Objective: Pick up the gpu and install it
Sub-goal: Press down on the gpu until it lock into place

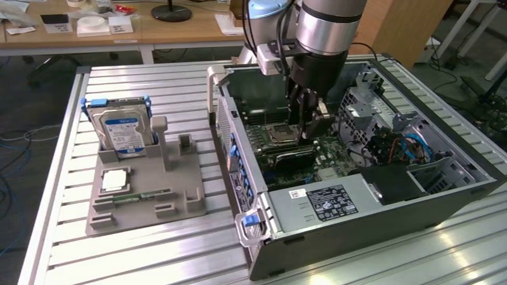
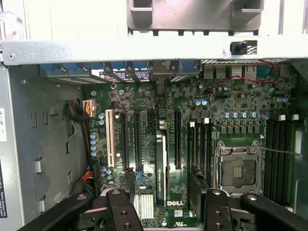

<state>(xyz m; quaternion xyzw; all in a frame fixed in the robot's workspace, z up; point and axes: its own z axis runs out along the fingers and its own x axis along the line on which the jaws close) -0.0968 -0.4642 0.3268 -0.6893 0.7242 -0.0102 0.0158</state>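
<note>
Gripper point(image 2: 162, 185) links are sitting closest to the wrist cam, black, w/ both fingers point(image 2: 127, 185) spread wide and released, gripping nothing. They're straddling the gpu point(image 2: 161, 159), one finger on each side, w/ a slim gap showing on either side, so no contact as far as I can see.

Gpu is standing on edge inside the case point(image 1: 380, 208), down on the motherboard point(image 2: 231, 101) among the long expansion slots. Its long axis is running parallel to those slots, one end pointing at the rear wall w/ the ports. The other end is getting cut off behind the gripper links. Whether it's fully seated in the slot: can't tell.

Ext. view: gripper point(image 1: 307, 127) is hanging straight down into the open case, fingertips just over the gpu point(image 1: 285, 157). The card is reading as a dark bar there, long axis running from the case's rear wall toward the ext. view's right. The near end is in plain view inside the case.

CPU socket point(image 2: 239, 171) is lying just beside the far finger. Outside the case, to the ext. view's left, a grey fixture point(image 1: 142, 190) on the slatted table point(image 1: 158, 255) is holding an upright hard drive point(image 1: 123, 127) and a small green memory stick point(image 1: 142, 195).
</note>
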